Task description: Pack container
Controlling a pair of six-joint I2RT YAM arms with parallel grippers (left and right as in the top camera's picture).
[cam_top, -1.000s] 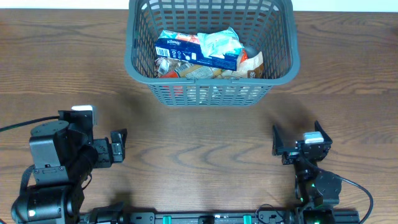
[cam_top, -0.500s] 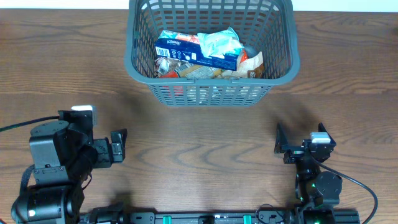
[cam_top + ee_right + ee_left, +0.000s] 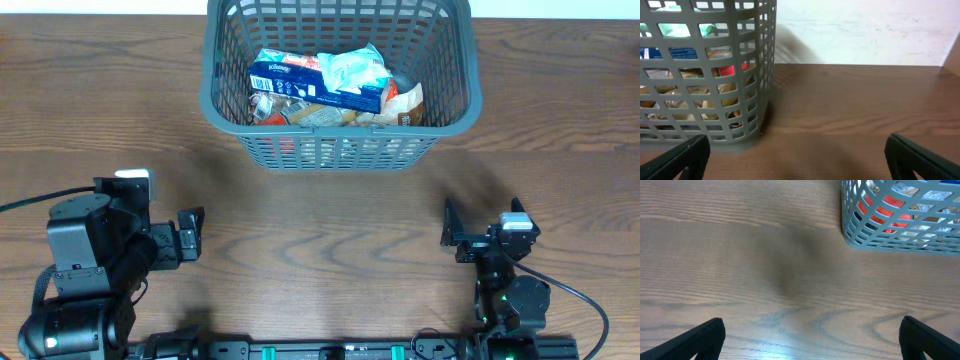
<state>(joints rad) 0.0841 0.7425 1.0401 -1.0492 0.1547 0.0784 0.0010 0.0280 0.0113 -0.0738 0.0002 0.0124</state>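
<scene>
While upright, container (image 3: 340, 152) full of packets (image 3: 345, 78)

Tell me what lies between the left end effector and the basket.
Nothing. Only bare wooden table separates the left end effector from the basket; the overhead and left wrist views both show that stretch empty.

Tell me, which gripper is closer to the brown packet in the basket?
Right. The right gripper sits in front and to the right of the brown packet, outside the basket; the left gripper is off toward the basket's opposite end, farther away.
</scene>
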